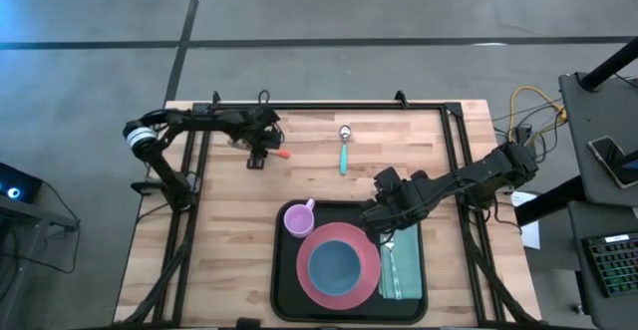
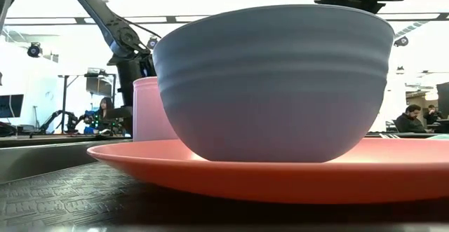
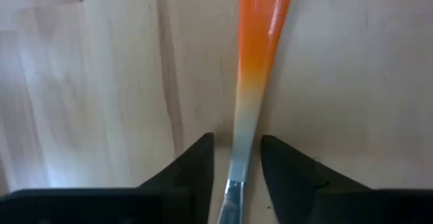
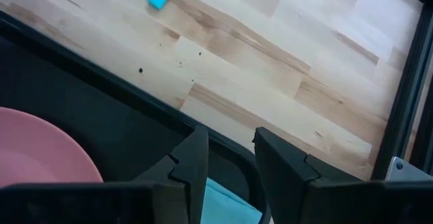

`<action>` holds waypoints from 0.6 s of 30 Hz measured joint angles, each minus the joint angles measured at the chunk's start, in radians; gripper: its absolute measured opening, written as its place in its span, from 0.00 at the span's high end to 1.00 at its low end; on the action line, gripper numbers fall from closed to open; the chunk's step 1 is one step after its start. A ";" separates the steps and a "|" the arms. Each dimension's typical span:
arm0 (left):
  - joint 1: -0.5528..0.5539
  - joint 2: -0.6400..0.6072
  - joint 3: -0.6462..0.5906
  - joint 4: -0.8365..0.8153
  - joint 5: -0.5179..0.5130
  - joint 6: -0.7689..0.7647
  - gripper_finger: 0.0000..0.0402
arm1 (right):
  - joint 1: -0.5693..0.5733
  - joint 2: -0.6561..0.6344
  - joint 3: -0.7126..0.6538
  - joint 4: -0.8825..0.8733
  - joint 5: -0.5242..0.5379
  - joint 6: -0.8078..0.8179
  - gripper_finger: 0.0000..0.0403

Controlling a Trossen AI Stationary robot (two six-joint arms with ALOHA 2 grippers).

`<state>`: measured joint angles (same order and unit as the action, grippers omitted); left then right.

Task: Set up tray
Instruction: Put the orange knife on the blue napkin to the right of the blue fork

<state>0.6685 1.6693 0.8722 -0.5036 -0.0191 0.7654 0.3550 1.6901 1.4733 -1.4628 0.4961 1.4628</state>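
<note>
High view: the black tray (image 1: 351, 305) lies at the near middle of the tabletop (image 1: 229, 230). On it: pink plate (image 1: 311, 281) carrying a blue bowl (image 1: 334, 264), lilac cup (image 1: 298, 218) at its far-left corner, folded teal napkin (image 1: 403, 270) on its right side. A teal-handled spoon (image 1: 344, 148) lies apart on bare wood. My right end effector (image 1: 383, 222) hangs over the tray's far-right corner. My left end effector (image 1: 257, 158) is far left, at an orange-handled utensil (image 1: 280, 154).

Low view: bowl (image 2: 273, 85), plate (image 2: 280, 176) and cup (image 2: 149, 109) block nearly everything.

Left wrist view: fingers (image 3: 196, 163) parted, straddling the orange handle (image 3: 260, 41), not clamped.

Right wrist view: fingers (image 4: 193, 160) parted, empty, above tray rim (image 4: 135, 99) and napkin (image 4: 226, 204).
</note>
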 joint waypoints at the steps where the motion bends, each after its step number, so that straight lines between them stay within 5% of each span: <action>1: 0.000 0.003 -0.006 -0.003 0.002 0.000 0.77 | 0.000 0.000 0.000 0.000 0.000 0.000 0.73; 8: 0.000 0.007 -0.077 0.006 -0.005 0.001 0.94 | 0.000 0.000 -0.005 0.004 0.000 0.000 0.73; 18: -0.003 -0.009 -0.085 0.016 -0.008 -0.074 0.96 | 0.000 -0.001 -0.006 0.006 0.001 0.000 0.75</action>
<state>0.6659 1.6600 0.7876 -0.4879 -0.0269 0.6915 0.3553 1.6894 1.4670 -1.4564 0.4973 1.4624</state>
